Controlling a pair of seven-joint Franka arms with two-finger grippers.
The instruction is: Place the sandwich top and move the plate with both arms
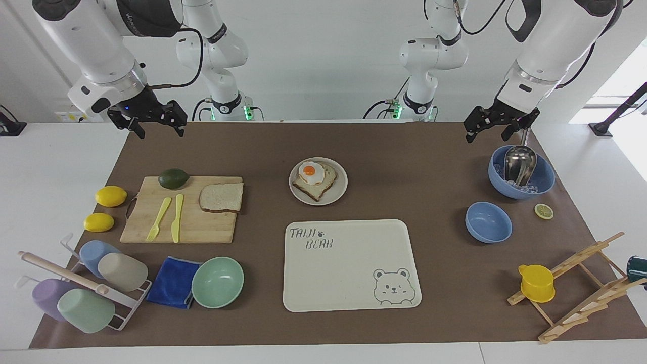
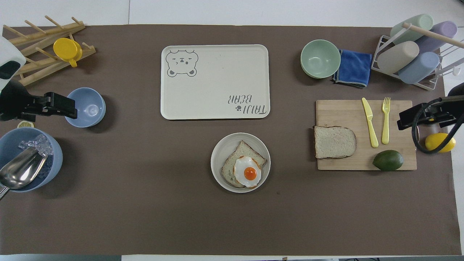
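The sandwich top (image 1: 221,197) is a pale bread slice lying flat on the wooden cutting board (image 1: 202,230), at the board's edge nearest the plate; it also shows in the overhead view (image 2: 334,142). The plate (image 1: 341,174) stands mid-table and holds a toast slice with a fried egg (image 1: 313,174); the plate (image 2: 221,156) shows from overhead too. My right gripper (image 1: 160,132) hangs open and empty in the air over the right arm's end of the board (image 2: 400,123). My left gripper (image 1: 486,134) hangs open and empty over the blue bowls (image 2: 70,107).
A cream bear tray (image 1: 349,283) lies farther from the robots than the plate. The board holds an avocado (image 1: 173,178), a yellow knife and a fork. Two lemons, a mint bowl (image 1: 217,282), a blue cloth and a cup rack are near it. An ice bowl with scoop (image 1: 520,169), a small blue bowl (image 1: 488,221) and a wooden rack are at the left arm's end.
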